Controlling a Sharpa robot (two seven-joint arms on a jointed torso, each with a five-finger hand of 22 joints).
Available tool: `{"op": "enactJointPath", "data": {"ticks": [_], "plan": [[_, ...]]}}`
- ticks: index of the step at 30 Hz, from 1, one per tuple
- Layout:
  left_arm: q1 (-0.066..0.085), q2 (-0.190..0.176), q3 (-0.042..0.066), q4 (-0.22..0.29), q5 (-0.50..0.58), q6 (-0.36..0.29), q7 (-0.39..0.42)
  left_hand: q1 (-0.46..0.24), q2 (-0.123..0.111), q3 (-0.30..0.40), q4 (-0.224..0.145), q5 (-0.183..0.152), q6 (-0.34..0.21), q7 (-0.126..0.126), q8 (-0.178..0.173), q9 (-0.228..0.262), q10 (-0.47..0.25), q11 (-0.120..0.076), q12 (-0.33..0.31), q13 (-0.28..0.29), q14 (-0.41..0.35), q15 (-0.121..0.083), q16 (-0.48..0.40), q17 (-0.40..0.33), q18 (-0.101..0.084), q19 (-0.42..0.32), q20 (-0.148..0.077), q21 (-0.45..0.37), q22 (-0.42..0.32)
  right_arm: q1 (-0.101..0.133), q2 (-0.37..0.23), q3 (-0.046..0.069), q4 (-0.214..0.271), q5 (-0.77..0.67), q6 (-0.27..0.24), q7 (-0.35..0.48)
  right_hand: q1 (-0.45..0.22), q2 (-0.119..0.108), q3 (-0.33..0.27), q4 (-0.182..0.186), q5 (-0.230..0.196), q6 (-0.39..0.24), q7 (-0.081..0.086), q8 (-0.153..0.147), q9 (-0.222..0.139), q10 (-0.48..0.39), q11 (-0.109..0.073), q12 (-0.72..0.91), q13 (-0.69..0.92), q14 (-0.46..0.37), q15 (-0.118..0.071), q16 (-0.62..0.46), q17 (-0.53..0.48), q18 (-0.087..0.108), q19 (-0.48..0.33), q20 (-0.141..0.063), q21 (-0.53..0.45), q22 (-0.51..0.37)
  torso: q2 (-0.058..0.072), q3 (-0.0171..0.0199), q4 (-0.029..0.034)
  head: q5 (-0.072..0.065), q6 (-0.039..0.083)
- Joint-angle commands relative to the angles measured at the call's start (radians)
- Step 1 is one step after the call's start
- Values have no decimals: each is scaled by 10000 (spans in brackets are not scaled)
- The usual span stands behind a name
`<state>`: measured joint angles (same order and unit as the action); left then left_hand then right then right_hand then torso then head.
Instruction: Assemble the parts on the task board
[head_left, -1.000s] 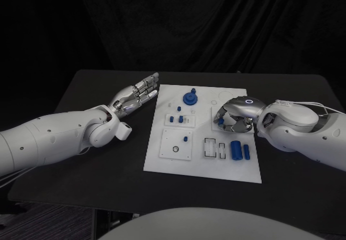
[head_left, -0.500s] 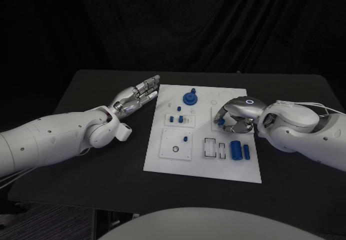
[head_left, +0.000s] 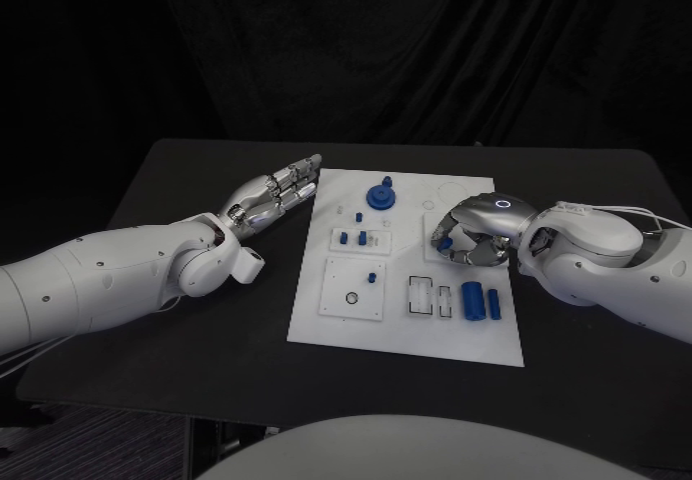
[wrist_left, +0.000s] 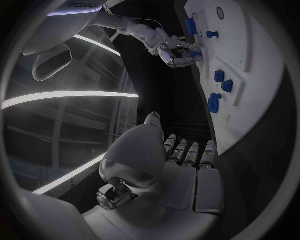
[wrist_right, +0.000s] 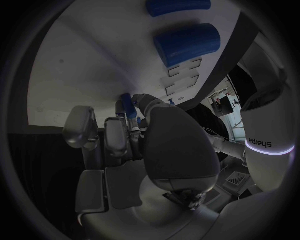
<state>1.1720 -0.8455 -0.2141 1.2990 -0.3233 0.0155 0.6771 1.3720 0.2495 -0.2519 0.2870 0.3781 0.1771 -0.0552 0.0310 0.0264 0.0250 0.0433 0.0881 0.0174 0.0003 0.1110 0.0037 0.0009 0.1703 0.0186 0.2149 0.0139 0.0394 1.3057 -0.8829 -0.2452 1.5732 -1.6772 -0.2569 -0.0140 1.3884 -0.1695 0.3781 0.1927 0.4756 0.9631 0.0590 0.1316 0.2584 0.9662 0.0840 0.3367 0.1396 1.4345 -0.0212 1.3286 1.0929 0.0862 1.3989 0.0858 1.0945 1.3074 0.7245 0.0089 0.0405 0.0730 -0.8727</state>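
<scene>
The white task board (head_left: 335, 318) lies in the middle of the black table. My right hand (head_left: 472, 236) is curled over the board's right side and pinches a small blue part (head_left: 446, 243) between thumb and fingertips; the right wrist view shows this small blue part (wrist_right: 127, 106) just above the board (wrist_right: 81, 65). My left hand (head_left: 280, 191) hovers open above the table beside the board's far left edge, holding nothing. Two blue cylinders (head_left: 472, 300) lie side by side near the board's right edge. A blue knob-shaped part (head_left: 381, 194) stands at the far end.
Small blue pegs (head_left: 361, 239) stand in the board's middle blocks, with another peg (head_left: 372, 277) nearer me. White slotted recesses (head_left: 421, 296) sit left of the cylinders. In the left wrist view, the board (wrist_left: 250, 120) with its blue parts (wrist_left: 215, 102) lies beyond my fingers.
The right hand's fingers have shifted slightly around the small blue part above the board. The left hand has stayed nearly still.
</scene>
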Motion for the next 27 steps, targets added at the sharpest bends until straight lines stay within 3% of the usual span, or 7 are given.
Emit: {"op": "enactJointPath", "data": {"ticks": [1, 8, 12, 19, 23, 27], "plan": [[-20, 4, 8, 10, 4, 152, 246, -39, 86, 11, 49, -26, 28, 39, 51, 17, 4, 66, 43, 11, -3, 63, -37, -9, 44, 3, 43, 13, 21, -54, -46, -23, 2, -196, -1, -318, -86, -31, -53, 16, -53, 64, 1, 45, 26, -75, -32, 3, 12, -61, -5, -35, -18, 66, -61, -11, -44, 1400, -4, 1, -2, 4, 1], [-25, 4, 8, 13, 4, 165, 242, -56, 96, 6, 50, -29, 38, 52, 56, 18, 5, 69, 42, 11, -3, 65, -37, -9, 45, 9, 45, 17, 28, -54, -90, -23, 6, -259, -102, -290, -113, -27, -71, 25, -49, 57, -36, 46, 63, -60, -45, 41, 41, -54, -12, -20, 18, 60, -50, -13, -8, 1410, -3, 4, -4, -16, 1], [-27, -6, 8, 13, 4, 167, 238, -71, 103, 1, 51, -39, 39, 59, 57, 18, 5, 71, 41, 11, -3, 66, -37, -9, 45, 10, 46, 18, 29, -54, -86, -23, 0, -267, -166, -266, -203, -75, -114, 73, -37, -238, -210, -110, 107, -99, -54, 121, 119, -40, -18, -9, 36, 55, -36, -20, 9, 1417, -1, 2, 6, -31, 1], [-29, -16, 8, 20, 4, 172, 225, -75, 106, 0, 50, -36, 44, 64, 59, 18, 4, 71, 37, 10, -3, 67, -37, -9, 45, 11, 46, 18, 30, -53, -92, -23, 9, -271, -190, -262, -166, -57, -92, 50, -31, -204, -246, -94, 152, -93, -68, 164, 155, -40, -23, -11, 34, 54, -31, -23, 16, 1420, 2, 0, -4, 4, 1], [-30, -21, 8, 25, 4, 172, 214, -82, 113, -1, 46, -20, 64, 77, 65, 21, 5, 71, 40, 10, -3, 68, -37, -9, 45, 12, 47, 19, 30, -53, -98, -23, 14, -272, -274, -233, 35, 4, -19, -129, -38, 42, -220, 61, 331, 19, -105, 287, 238, -14, -42, 14, 78, 42, 2, -38, 80, 1439, 3, 4, -3, 12, 1], [-31, -32, 8, 36, 4, 165, 201, -84, 120, 0, 37, 2, 75, 95, 69, 22, 4, 68, 40, 10, -3, 70, -37, -9, 45, 15, 48, 21, 34, -52, -120, -22, 39, -272, -479, -151, 239, 150, -13, -398, -55, 450, -133, 495, 723, 254, -181, 472, 354, 32, -58, 66, 169, 19, 62, -56, 213, 1476, 7, 9, 2, 18, 1]]}}
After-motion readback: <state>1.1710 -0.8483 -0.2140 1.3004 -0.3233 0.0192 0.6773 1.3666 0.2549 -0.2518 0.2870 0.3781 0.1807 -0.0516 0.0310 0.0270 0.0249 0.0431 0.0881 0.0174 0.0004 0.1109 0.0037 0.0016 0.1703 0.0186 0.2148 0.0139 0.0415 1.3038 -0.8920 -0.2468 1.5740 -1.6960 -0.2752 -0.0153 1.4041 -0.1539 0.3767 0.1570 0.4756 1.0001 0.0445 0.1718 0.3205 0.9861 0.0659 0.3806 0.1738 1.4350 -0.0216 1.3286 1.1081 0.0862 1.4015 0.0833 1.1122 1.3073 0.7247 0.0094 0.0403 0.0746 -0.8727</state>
